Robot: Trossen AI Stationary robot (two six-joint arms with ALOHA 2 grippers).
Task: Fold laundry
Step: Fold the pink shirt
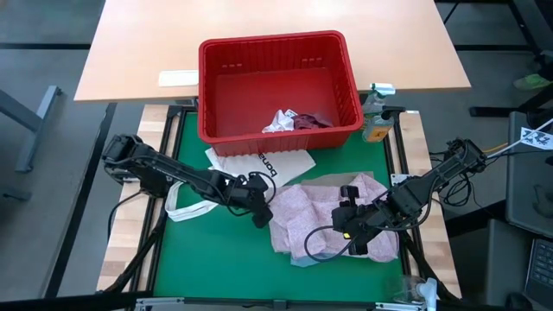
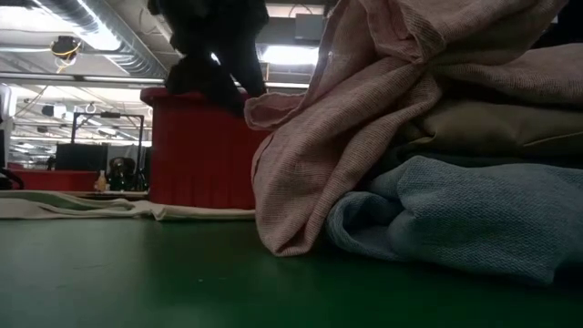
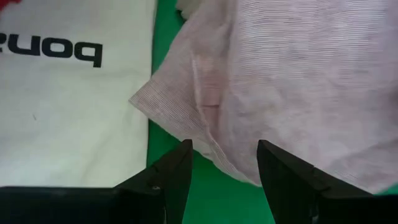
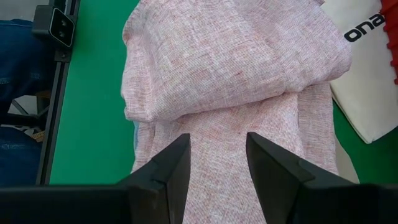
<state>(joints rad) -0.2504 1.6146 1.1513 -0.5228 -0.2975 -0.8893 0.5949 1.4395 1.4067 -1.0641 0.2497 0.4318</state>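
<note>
Laundry: blue, khaki layers clearest in low.

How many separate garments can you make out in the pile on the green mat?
3: a mottled pink garment draped on top, a beige-khaki one under it, and a light blue one at the bottom. More may be hidden inside the pile; other pieces lie in the red basket.

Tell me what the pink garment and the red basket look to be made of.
Pink garment: thin woven cloth, perhaps linen or cotton, matte; fine mottled threads show and it drapes in soft folds. Red basket: apparently moulded plastic, smooth with slight sheen; rigid walls with slots.
</note>
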